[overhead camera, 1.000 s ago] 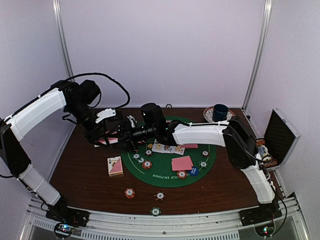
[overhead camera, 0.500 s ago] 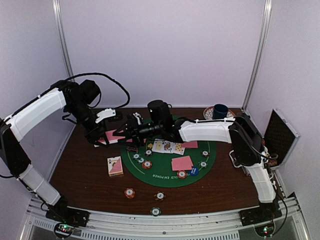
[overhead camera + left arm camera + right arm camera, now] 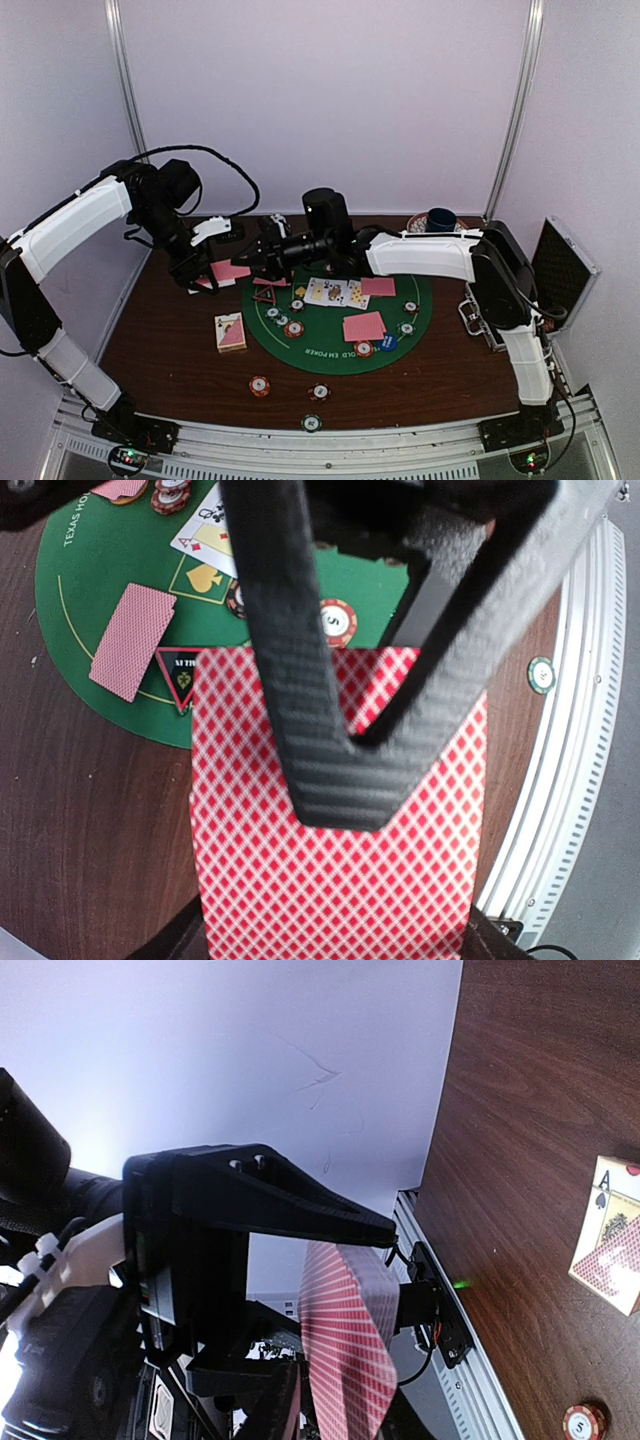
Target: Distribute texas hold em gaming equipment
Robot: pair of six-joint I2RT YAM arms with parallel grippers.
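The left jaws [image 3: 340, 802] are clamped on a deck of pink-backed cards [image 3: 340, 900], held in the air above the far left of the brown wooden surface [image 3: 170, 350], just off the rim of the round green mat [image 3: 325, 345]. The right jaws [image 3: 252, 260] are at that deck's free end, and are still closing. The right arm stretches across the mat's far side and hides part of it. On the mat lie one red-black triangle marker [image 3: 265, 294], a small spread of face-up cards [image 3: 337, 292], at least three face-down pink cards [image 3: 363, 326], one blue disc [image 3: 388, 343] and at least five striped chips [image 3: 294, 328]. Three more chips [image 3: 259, 385] sit on the wood toward the near edge, and one card box [image 3: 230, 332] lies left of the mat. A dark blue cup [image 3: 440, 222] stands far right, and an open black case [image 3: 565, 272] is at the right edge. Pale walls surround the surface.
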